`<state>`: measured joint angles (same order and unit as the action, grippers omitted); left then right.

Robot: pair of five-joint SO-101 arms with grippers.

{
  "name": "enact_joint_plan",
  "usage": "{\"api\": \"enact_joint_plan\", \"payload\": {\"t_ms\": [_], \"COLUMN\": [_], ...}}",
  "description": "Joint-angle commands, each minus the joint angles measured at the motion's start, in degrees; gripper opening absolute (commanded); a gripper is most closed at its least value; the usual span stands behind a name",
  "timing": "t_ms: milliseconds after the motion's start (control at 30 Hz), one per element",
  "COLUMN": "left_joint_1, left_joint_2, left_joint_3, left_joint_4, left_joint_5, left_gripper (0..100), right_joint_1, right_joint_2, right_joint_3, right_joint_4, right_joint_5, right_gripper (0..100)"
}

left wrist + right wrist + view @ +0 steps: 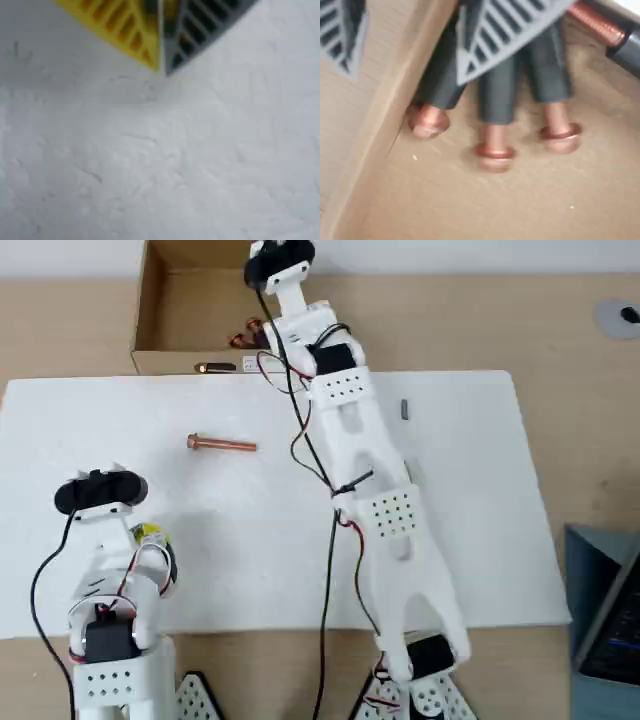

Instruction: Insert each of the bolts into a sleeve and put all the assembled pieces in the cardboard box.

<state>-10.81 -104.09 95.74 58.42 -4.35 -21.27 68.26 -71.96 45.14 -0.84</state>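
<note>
Right arm (350, 440): jaws spread, low astride one side of the cardboard box (160, 310), just over three sleeved bolts (497, 100) lying against its wall.
Your move: lift straight up, clear of the wall, without nudging the pieces.
Loose bolt (220, 444): on the white mat (490, 520), well apart from both jaws.
Left arm (110, 570): jaws pressed together over the mat.

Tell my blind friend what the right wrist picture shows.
Three copper bolts in dark sleeves lie side by side on the floor of the cardboard box, beside its wall. The right hand hangs open just above them.
</note>
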Motion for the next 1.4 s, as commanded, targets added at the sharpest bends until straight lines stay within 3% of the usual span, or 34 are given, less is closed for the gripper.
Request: {"api": "enact_joint_plan", "payload": {"t_ms": [0, 433, 1233, 1367], "left_joint_1": [-0.18, -0.18, -0.53, -0.70], "left_joint_2": [-0.48, -0.48, -0.48, -0.40], "left_joint_3": [-0.44, -0.44, -0.44, -0.44], "left_joint_4": [-0.79, -0.79, -0.79, -0.79], "left_joint_5": [-0.09, -0.09, 0.00, 1.14], "left_gripper": [0, 0, 0, 0], "right_joint_1": [1.63, 5.41, 6.46, 7.34], "right_joint_2": [-0.84, -0.75, -14.90, -17.10], "right_joint_3": [-3.74, -23.78, -23.60, -23.43], "right_joint_4": [0.53, 20.92, 56.53, 57.32], "right_joint_5": [0.26, 0.26, 0.53, 0.53], "right_gripper": [15.2, 15.2, 15.2, 15.2]}}
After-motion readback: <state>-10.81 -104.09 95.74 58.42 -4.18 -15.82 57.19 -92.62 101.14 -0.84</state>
